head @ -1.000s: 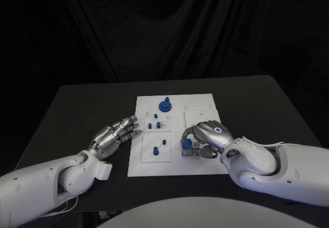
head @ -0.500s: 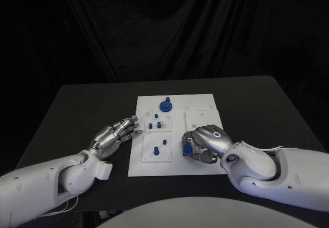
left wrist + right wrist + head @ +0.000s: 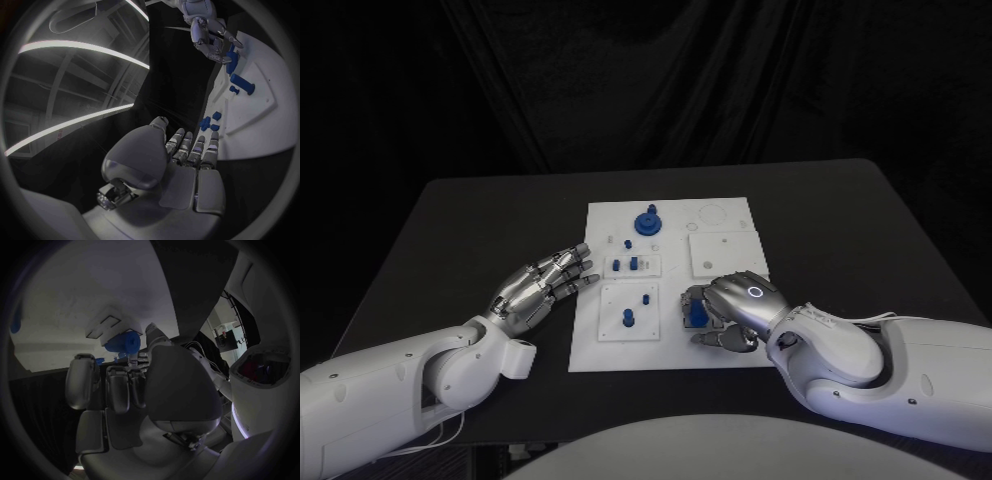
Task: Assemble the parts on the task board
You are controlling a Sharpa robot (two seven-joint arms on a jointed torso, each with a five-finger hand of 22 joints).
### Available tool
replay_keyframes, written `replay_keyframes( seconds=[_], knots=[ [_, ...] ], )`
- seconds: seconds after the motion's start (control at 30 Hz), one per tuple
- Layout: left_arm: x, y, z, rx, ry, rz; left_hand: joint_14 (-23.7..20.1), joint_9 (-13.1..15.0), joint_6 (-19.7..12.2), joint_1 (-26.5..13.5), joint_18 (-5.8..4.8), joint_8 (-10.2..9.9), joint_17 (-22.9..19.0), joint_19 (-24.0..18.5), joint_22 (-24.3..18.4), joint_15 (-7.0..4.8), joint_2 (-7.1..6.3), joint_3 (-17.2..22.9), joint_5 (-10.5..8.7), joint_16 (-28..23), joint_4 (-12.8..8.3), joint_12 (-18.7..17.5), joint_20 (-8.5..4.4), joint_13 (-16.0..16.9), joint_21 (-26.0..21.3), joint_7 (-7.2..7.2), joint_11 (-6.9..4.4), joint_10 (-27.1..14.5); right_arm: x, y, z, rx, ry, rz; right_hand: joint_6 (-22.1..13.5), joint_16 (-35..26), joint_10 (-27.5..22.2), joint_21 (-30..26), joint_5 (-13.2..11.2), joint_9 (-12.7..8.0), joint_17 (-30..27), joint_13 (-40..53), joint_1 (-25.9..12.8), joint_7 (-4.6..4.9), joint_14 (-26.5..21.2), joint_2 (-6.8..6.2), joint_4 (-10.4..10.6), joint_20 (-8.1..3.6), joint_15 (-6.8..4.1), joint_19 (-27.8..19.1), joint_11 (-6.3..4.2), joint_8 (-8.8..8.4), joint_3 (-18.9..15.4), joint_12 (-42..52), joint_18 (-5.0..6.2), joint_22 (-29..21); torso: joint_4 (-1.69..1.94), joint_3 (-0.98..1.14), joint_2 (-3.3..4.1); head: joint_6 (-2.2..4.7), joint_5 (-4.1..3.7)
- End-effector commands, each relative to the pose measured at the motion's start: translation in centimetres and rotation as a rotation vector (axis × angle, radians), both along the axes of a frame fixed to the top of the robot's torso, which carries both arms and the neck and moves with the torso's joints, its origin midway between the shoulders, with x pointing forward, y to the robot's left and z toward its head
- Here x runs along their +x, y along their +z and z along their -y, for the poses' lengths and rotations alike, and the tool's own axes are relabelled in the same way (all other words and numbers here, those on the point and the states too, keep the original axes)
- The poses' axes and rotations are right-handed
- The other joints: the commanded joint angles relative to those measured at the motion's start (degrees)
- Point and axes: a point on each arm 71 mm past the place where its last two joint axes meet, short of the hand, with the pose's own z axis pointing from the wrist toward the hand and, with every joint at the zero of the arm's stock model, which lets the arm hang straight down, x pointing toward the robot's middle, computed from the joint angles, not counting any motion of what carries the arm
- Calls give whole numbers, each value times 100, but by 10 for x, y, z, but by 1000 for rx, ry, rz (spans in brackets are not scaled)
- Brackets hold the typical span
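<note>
Where the board's near right corner lies, right hand [image 3: 737, 305]: fingers curled around a blue part [image 3: 694, 312], held just over the task board [image 3: 733, 358].
Left hand [image 3: 547, 281]: empty, fingers spread flat, hovering beside the board's left edge.
Far end: blue knob [image 3: 648, 221] standing upright.

Matt white task board [image 3: 733, 350], glossy blue plastic parts [image 3: 646, 221], matt black table [image 3: 473, 230]

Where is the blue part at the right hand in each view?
Head view: blue part under the right hand, near the board's front right.
Left wrist view: by the far hand's fingers.
Right wrist view: beyond the fingers.
Shared landmark: the board.
</note>
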Motion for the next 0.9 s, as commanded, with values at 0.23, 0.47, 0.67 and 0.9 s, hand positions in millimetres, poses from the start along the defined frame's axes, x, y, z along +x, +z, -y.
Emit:
replay_keyframes(
  seconds=[0.23,0.47,0.67,0.9],
  knots=[
    [-1,0,1,-14,-11,-1,-10,5,35,39,27,34,7,25,6,11,-21,31,15,18,2,27,-2,5,-7,216,29,-8,-1,-3,7,-12,-37,-36,-298,-23,608,-90,-180,-379,1040,1506,-195,22,478,16,18,9,45,-61,45,-279,-248,31,64,1003,1,0,1,1,23],
    [-1,0,1,-12,-12,-3,-10,6,42,33,27,35,7,25,5,7,-24,35,10,22,8,35,-2,5,-7,224,37,-4,-2,2,10,73,-48,-17,-244,9,608,-55,-4,-542,1097,1506,-187,14,494,100,9,5,40,-38,35,-322,-123,31,57,1016,0,0,1,1,29],
    [-1,0,1,-12,-12,-4,-10,6,48,32,27,36,8,27,7,7,-25,36,9,25,9,41,-2,6,-6,225,38,-3,-4,10,13,189,-45,-1,-127,95,608,169,329,-939,1250,1506,-10,-34,540,228,1,-32,4,69,-6,-557,127,31,12,1080,0,0,1,1,39],
    [-1,0,1,-13,-13,-4,-9,8,60,27,28,40,8,30,11,0,-28,43,9,31,14,60,-2,8,-3,236,55,7,-8,18,17,283,-36,28,155,121,608,353,249,-1645,1299,1506,77,-296,554,187,-3,-183,-173,145,-223,-1370,466,31,-24,1129,0,1,0,1,40]
  ],
)
